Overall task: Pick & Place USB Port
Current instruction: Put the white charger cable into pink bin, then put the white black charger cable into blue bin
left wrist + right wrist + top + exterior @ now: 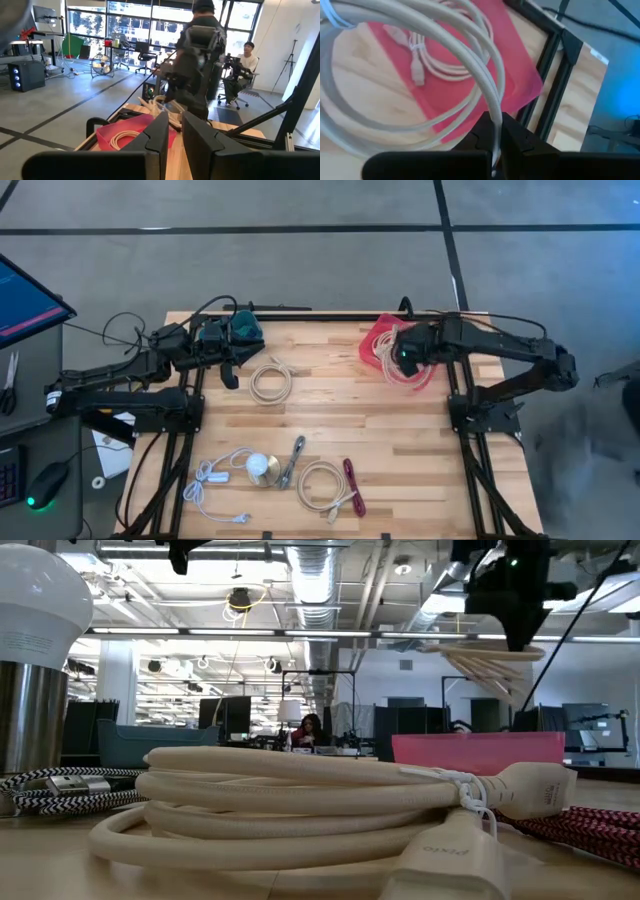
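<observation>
- Fingers of the right gripper (495, 145) are pressed together on a strand of a coiled cream USB cable (435, 35), which hangs in loops from that one pinched point.
- Seen from above, the right gripper (403, 352) sits over the red bin (378, 340) at the table's far right, and the held coil (405, 370) spills past the bin's near edge toward the table (400, 440).
- From table height, the lifted coil (490, 658) hangs clear above the red bin (478, 753), its loops lying roughly flat and fanned sideways.
- Another cream cable (417, 67) already lies inside the red bin (520, 75), its plug end pointing toward the bin's inner floor.
- The left gripper (229, 368) waits near the table's far left beside a teal bin (246, 326); its fingers (200, 142) stand close together, holding nothing.
- A loose cream coil (269, 381) lies flat just beside the left gripper.
- Along the near edge rest a white cable (215, 480), a bulb on a metal cup (262, 469), a black-and-white braided cable (293, 461), a further cream coil (322, 484) and a red braided cable (353, 487).
</observation>
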{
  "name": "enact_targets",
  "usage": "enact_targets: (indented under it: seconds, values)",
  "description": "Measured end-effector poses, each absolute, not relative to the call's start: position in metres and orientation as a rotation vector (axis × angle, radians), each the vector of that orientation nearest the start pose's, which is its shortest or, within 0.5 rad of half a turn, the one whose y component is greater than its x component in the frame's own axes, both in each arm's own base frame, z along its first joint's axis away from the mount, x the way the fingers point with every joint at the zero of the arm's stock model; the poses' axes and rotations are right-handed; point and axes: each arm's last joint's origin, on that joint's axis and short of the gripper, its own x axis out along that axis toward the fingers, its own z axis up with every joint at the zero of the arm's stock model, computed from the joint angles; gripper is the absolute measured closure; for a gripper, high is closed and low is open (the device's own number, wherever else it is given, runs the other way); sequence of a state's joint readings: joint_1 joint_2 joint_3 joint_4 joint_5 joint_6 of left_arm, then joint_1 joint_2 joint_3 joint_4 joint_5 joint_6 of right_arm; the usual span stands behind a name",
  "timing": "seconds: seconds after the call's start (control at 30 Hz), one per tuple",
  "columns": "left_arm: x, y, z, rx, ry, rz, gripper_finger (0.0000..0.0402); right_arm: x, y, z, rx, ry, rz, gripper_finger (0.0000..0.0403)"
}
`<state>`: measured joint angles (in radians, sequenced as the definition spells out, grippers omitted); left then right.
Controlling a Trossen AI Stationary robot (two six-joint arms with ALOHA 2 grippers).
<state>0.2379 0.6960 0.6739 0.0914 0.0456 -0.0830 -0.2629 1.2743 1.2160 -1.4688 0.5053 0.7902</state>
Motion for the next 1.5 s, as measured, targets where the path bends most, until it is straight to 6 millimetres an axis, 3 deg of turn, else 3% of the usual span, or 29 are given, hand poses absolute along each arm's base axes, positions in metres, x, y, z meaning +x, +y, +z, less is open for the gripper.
enact_targets:
  seconds: [0.23, 0.43, 0.73, 1.2, 1.5]
  values:
    - [0.156, 0.036, 0.334, -0.073, -0.077, 0.189, 0.0348, 0.180, -0.108, 0.302, 0.410, 1.167, -1.190, 0.0401]
    - [0.156, 0.036, 0.334, -0.076, -0.077, 0.189, 0.0348, 0.167, -0.128, 0.268, 0.466, 1.236, -1.185, 0.0401]
    - [0.156, 0.036, 0.334, -0.076, -0.077, 0.189, 0.0348, 0.151, -0.137, 0.224, 0.517, 1.293, -1.209, 0.0401]
    - [0.156, 0.036, 0.334, -0.076, -0.077, 0.189, 0.0348, 0.132, -0.150, 0.203, 0.595, 1.285, -1.298, 0.0399]
    - [0.156, 0.036, 0.334, -0.076, -0.077, 0.189, 0.0348, 0.132, -0.148, 0.202, 0.665, 1.286, -1.233, 0.0305]
